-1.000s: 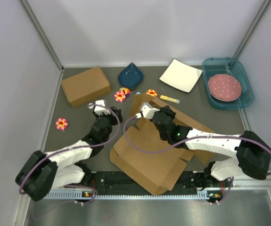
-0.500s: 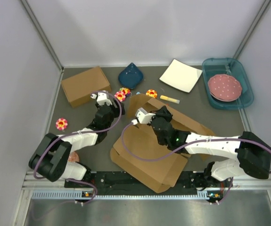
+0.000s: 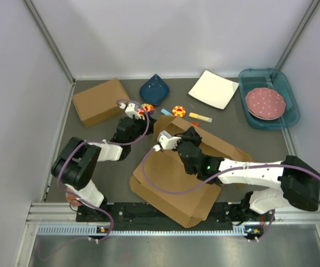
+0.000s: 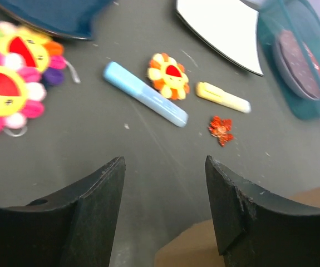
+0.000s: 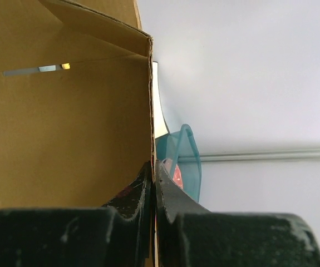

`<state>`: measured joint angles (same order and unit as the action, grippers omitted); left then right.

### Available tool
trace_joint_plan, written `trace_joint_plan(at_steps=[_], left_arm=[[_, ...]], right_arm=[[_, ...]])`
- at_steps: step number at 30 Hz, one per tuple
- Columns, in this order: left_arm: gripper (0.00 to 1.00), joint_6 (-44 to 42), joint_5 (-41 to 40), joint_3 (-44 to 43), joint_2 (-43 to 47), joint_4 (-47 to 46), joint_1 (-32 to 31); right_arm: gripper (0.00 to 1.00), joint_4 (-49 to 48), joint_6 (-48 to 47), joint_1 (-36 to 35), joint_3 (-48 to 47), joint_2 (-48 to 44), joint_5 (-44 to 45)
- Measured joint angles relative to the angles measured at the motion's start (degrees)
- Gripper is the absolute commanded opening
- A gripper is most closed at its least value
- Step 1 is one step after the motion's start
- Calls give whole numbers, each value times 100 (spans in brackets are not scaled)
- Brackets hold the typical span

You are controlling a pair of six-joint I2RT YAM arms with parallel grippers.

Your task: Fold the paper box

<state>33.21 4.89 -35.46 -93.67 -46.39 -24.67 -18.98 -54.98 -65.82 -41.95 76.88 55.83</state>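
- Dark grey table (image 3: 249, 139) runs under both of your arms, with pale walls (image 3: 176, 33) on three sides.
- You have the paper box (image 3: 173, 186) lying mostly flat below your right arm, with one flap standing up at your right gripper.
- A deeper cardboard box (image 3: 101, 101) sits to the left of your left gripper, apart from it.
- Well off to the right of your right gripper is a teal tray (image 3: 285, 80) holding a pink plate (image 3: 265, 103).
- A white plate (image 3: 213, 89) and a blue dish (image 3: 154, 89) lie beyond both grippers.
- Your right gripper (image 5: 153, 169) is pinched tight on the raised flap's edge.
- Your left gripper (image 4: 164, 164) has its fingers apart over bare table with nothing between them. A corner of the paper box shows just under them.
- Two flower toys (image 4: 4, 94) lie ahead and left of your left gripper.
- Straight ahead of it are a blue stick (image 4: 144, 101) and a small orange flower (image 4: 170, 72).
- Ahead and right of it are a yellow stick (image 4: 223, 97) and a tiny red scrap (image 4: 221, 128).
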Motion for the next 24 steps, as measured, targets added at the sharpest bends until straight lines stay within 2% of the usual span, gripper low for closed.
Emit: trace_joint_plan(at_steps=[5,9,24], left_arm=[[58,308,887,-13,-330,-579,0],[57,496,1233,129,-337,-1029,0],[59,837,1263,1333,-11,-1904,-48]], right_arm=[[0,2,-9,-35,0,0,31],[0,2,-9,-44,0,0,35],[0,26,20,-149,90,0,52]])
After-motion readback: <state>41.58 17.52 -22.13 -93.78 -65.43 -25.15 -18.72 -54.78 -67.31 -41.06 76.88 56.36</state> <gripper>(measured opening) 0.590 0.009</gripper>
